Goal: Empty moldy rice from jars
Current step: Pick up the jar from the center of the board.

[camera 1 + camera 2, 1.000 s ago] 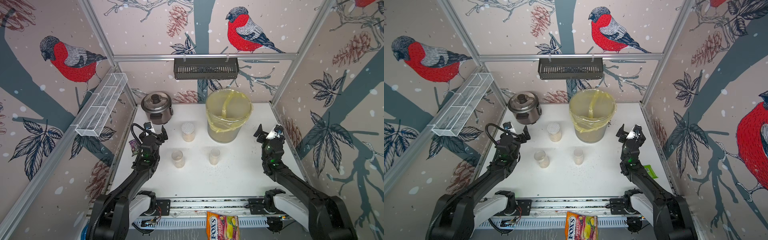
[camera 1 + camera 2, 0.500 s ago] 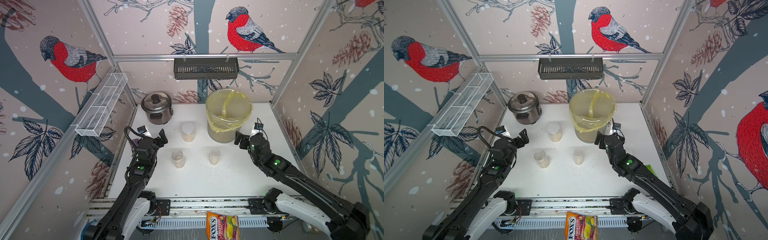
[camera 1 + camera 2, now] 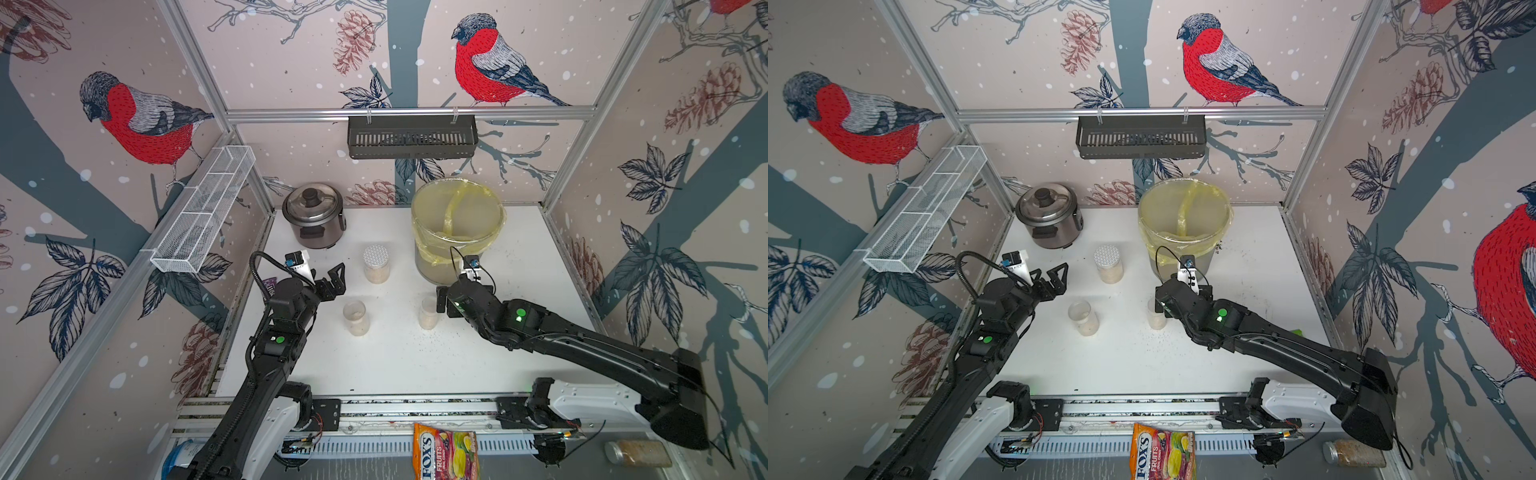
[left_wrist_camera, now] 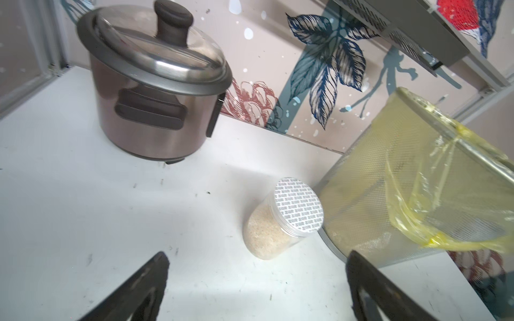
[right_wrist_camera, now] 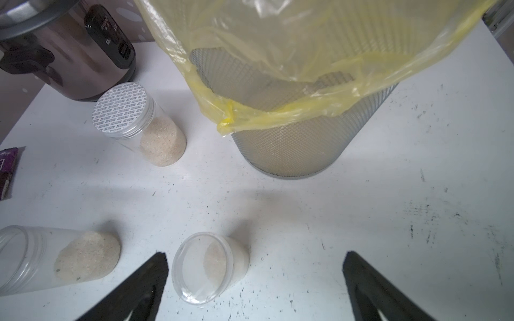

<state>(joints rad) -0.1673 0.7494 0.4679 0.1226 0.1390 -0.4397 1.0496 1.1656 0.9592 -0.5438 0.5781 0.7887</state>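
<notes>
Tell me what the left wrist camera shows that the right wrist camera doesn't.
Only the left wrist view: the knob on the rice cooker, and the black wall rack.
Only the right wrist view: a clear-lidded narrow jar, a second narrow jar beside it, both holding pale rice, and a purple packet.
Both: the silver-lidded jar, the mesh bin with its yellow bag, the cooker's body, and the white table.
</notes>
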